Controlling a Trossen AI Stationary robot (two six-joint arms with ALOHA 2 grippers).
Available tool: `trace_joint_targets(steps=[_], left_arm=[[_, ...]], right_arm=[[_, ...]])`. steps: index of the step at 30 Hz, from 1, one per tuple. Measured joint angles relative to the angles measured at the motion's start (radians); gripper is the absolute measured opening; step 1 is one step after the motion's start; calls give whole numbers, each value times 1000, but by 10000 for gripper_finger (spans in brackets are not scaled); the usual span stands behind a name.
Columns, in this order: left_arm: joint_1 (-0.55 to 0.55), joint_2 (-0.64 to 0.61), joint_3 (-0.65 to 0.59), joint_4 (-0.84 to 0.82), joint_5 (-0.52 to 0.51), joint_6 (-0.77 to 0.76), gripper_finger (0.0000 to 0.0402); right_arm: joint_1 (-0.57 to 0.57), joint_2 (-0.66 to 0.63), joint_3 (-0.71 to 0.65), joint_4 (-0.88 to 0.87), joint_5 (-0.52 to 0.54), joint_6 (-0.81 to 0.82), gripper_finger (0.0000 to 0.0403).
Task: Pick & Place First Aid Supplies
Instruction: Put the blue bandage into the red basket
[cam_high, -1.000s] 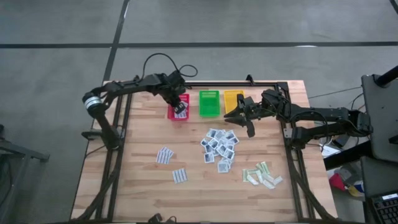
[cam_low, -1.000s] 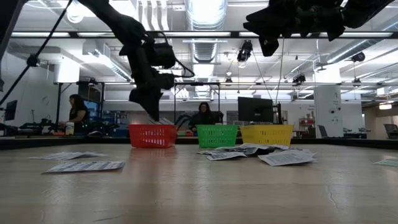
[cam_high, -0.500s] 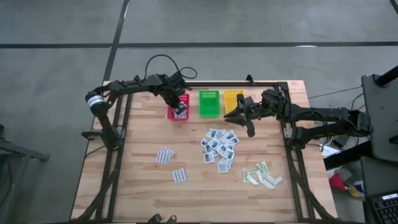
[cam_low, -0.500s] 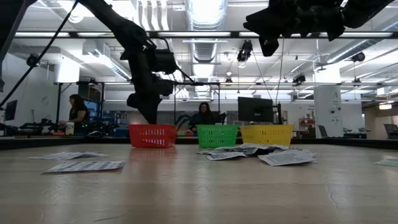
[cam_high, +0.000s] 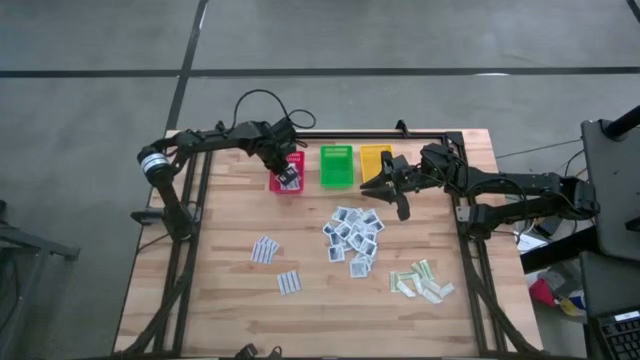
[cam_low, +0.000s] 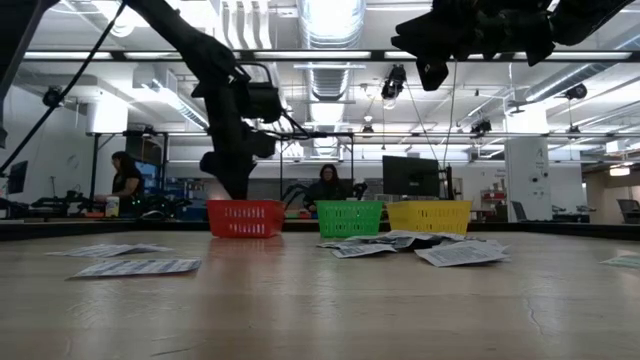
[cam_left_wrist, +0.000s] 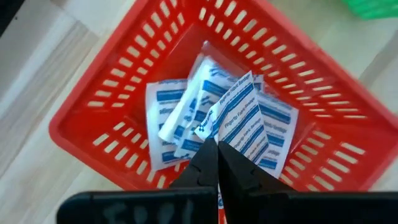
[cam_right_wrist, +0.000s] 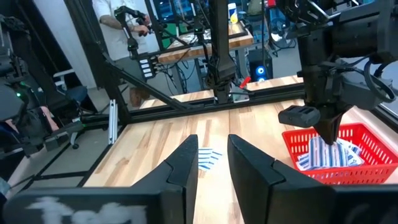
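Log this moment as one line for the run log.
left gripper: shut on striped packet, over red basket | right gripper: open, waiting

Grey floor (cam_high: 90, 120), ceiling lights (cam_low: 330, 18)

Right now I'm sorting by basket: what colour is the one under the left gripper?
Red basket, clearest in the left wrist view.

We hold our left gripper (cam_high: 289, 178) low at the table's far side, fingers pinched together, while our right gripper (cam_high: 386, 190) hangs high, fingers slightly parted.
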Motion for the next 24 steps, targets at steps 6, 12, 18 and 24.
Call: trace_joint_targets(steps=[6, 12, 18, 24], left_arm=[[0, 0, -8, 1, 0, 12, 27], [0, -1, -7, 7, 1, 29, 67], [1, -36, 53, -97, 5, 60, 107], [-17, -109, 284, -619, 55, 24, 125]], right_arm=[[0, 0, 0, 0, 0, 0, 78], [0, 0, 0, 0, 0, 0, 69], [0, 0, 0, 3, 0, 0, 72], [0, 0, 0, 4, 0, 22, 81]])
